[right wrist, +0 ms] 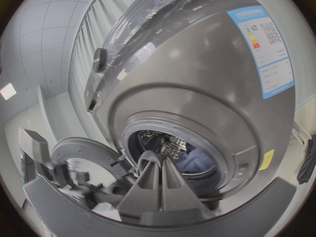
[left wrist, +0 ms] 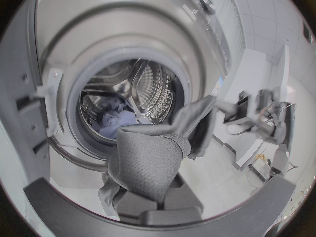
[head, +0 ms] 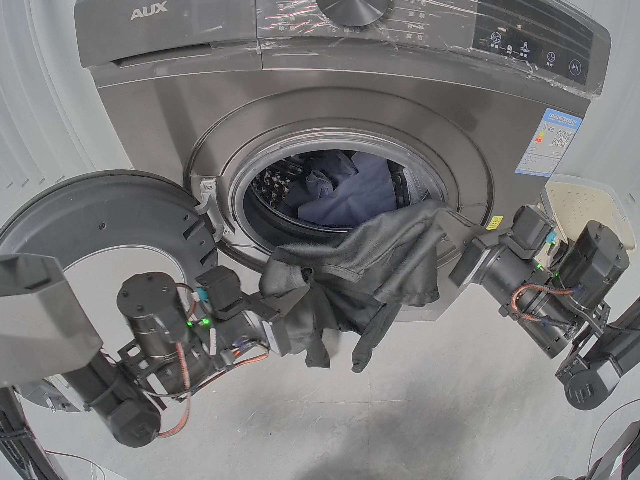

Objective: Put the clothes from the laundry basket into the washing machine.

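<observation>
- Holds the left end of the garment (head: 360, 261) in the left gripper (head: 288, 315), with fingers (left wrist: 184, 198) clamped on the cloth. From the left wrist, shows mesh cloth draped over those fingers.
- Holds the right end in the right gripper (head: 461, 229), with fingers (right wrist: 148, 188) pressed together on a small fold of cloth.
- Carries the garment stretched between both grippers, with the lower part dangling toward the floor (head: 413, 408).
- Places the garment just outside the drum (left wrist: 151, 86), its upper edge at the lower rim (head: 233, 228). Cannot tell whether touching or just in front.
- Has the door (head: 100, 215) swung wide open at the left, apart from the cloth.
- Finds the basket (head: 587, 208) just beside the machine (head: 173, 101), on the right, behind the right arm, with contents mostly hidden.
- Notes a dark piece (right wrist: 307, 163) hanging at the basket's edge, possibly another garment. Cannot tell.
- Sees blue clothes (head: 347, 191) already lying deep in the drum.
- Judged as partly done: some load in, this garment at the threshold.
- Left to do: feed the garment past the rim, let go with both grippers, then check the basket for more.
</observation>
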Motion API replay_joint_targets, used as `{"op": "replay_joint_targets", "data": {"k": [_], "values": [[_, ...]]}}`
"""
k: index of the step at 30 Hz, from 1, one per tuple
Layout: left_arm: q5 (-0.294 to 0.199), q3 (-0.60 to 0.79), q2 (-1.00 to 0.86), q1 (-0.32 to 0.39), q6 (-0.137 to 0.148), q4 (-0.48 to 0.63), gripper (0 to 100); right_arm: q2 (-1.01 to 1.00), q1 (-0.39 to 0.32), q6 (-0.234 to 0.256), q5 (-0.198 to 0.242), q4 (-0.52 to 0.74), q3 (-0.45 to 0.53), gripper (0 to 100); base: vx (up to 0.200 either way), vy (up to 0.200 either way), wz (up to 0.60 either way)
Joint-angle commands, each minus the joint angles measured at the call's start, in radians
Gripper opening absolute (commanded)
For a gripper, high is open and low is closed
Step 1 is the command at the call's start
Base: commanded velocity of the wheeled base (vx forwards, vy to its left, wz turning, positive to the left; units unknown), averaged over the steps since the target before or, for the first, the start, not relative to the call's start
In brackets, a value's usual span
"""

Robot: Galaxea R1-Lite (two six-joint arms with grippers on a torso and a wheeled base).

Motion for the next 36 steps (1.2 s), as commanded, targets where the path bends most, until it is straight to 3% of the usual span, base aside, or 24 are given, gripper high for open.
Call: {"op": "replay_joint_targets", "data": {"k": [1, 8, 23, 30, 31, 36], "values": [[-0.030, 0.139, -0.247, -0.011, 0.000, 0.000, 0, -0.002, -0.134, -0.022, 0.058, 0.001, 0.068, 0, 0.000, 0.000, 0.00], [-0.047, 0.145, -0.284, -0.005, -0.003, 0.000, 0, -0.002, -0.157, -0.026, 0.099, 0.005, 0.111, 0, 0.000, 0.000, 0.00], [-0.058, 0.076, -0.290, 0.006, -0.008, -0.002, 0, 0.133, -0.136, -0.024, 0.099, -0.021, 0.172, 0, 0.000, 0.000, 0.00], [-0.067, 0.073, -0.300, -0.004, -0.006, 0.000, 0, 0.144, -0.088, -0.026, 0.089, -0.041, 0.201, 0, 0.000, 0.000, 0.00], [-0.073, 0.070, -0.297, -0.007, -0.006, 0.000, 0, 0.150, -0.085, -0.026, 0.089, -0.042, 0.204, 100, 0.000, 0.000, 0.00], [-0.085, 0.065, -0.288, -0.005, -0.006, 0.000, 0, 0.193, -0.053, -0.038, 0.086, -0.042, 0.231, 100, 0.000, 0.000, 0.00]]}}
